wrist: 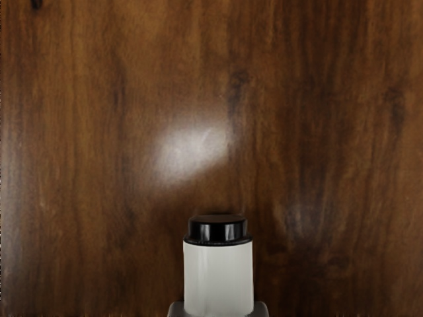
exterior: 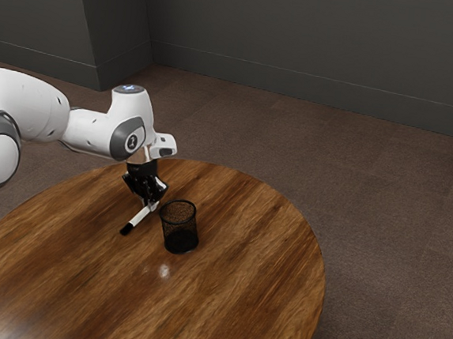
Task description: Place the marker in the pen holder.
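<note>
The marker point(exterior: 140, 216) is held by the black gripper point(exterior: 153, 203), and its white body is clamped between the two grey fingertips point(wrist: 262, 309), as is seen in the wrist view. In the exterior view, the marker is kept in a slanted position, with its long black end pointed down toward the exterior view's left. It is found outside the pen holder point(exterior: 180, 230), just beside it. The black mesh holder is placed upright on the round wooden table point(exterior: 249, 275). Whether the table is touched by the marker cannot be told.
</note>
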`<control>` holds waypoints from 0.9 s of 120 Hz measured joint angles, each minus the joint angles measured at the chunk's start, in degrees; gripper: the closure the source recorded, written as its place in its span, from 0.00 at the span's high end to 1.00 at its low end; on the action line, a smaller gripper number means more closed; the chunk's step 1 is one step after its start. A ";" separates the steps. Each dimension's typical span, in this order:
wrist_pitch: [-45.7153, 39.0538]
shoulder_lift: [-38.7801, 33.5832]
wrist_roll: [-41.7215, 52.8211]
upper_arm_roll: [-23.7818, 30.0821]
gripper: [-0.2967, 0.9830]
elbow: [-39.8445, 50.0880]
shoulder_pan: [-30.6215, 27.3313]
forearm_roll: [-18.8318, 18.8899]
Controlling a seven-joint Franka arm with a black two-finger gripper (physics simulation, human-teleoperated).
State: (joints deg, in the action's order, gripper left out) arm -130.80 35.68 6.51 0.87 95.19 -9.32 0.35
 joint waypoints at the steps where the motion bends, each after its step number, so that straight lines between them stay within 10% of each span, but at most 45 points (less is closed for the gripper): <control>1: 0.00 -0.01 -0.05 0.00 0.20 0.01 0.00 0.02; 108: 5.80 -18.98 -2.92 1.08 0.18 5.76 6.29 0.74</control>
State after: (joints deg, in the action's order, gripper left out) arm -125.00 16.71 3.59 1.95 100.95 -3.03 1.09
